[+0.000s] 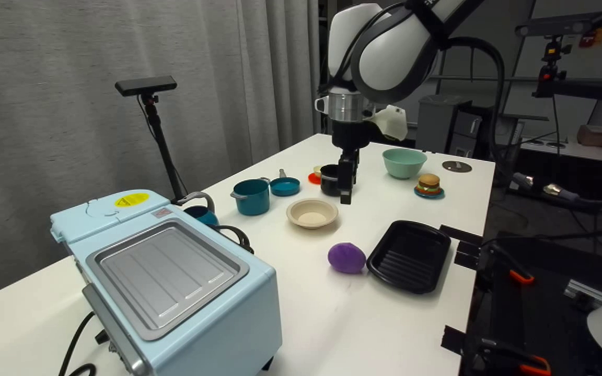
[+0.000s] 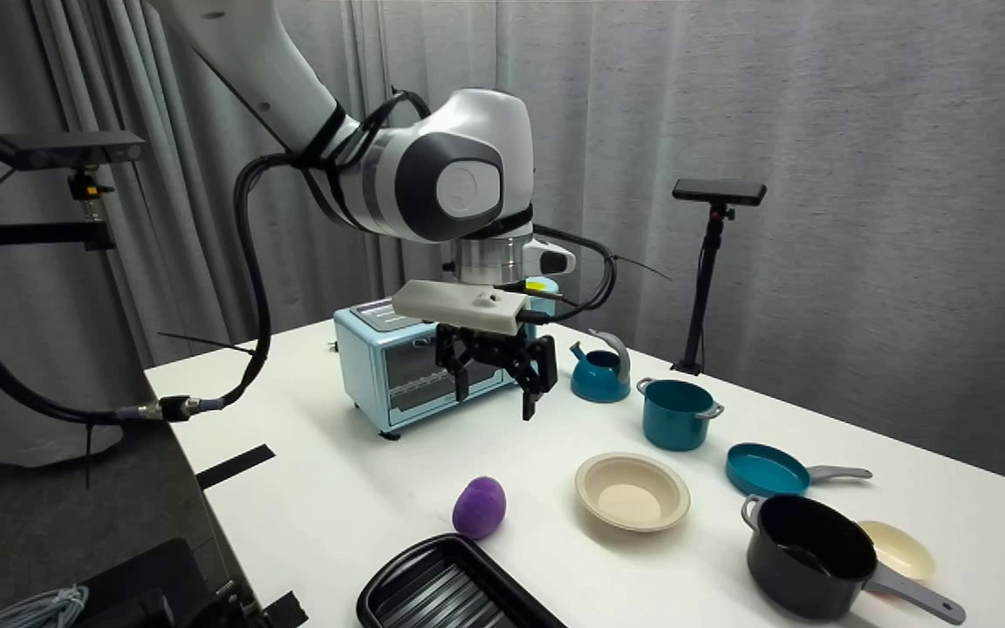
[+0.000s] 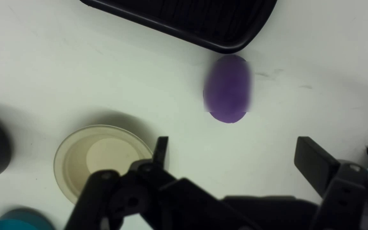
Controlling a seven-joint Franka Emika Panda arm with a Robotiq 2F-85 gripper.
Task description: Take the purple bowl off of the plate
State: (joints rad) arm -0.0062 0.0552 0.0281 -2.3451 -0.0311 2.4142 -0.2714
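Note:
A deep-purple rounded thing [image 1: 347, 257] lies on the white table, close against the corner of a black tray. It also shows in an exterior view [image 2: 479, 508] and in the wrist view [image 3: 228, 89], partly blurred. No hollow shows, so I cannot tell that it is a bowl. The beige round dish [image 1: 312, 214], like a deep plate, stands apart from it with nothing in it. It shows in an exterior view [image 2: 632, 493] and the wrist view [image 3: 107, 156]. My gripper [image 3: 233, 140] is open and empty, above the table, near both; it shows in both exterior views [image 1: 346, 196] [image 2: 495, 403].
The black tray [image 1: 409, 256] lies beside the purple thing. A light-blue toaster oven [image 1: 228, 313], a teal kettle [image 2: 600, 377], teal pot [image 1: 252, 198], teal pan [image 1: 285, 186] and black pot [image 2: 808, 558] stand around. A mint bowl [image 1: 404, 163] and toy burger [image 1: 429, 183] are farther off.

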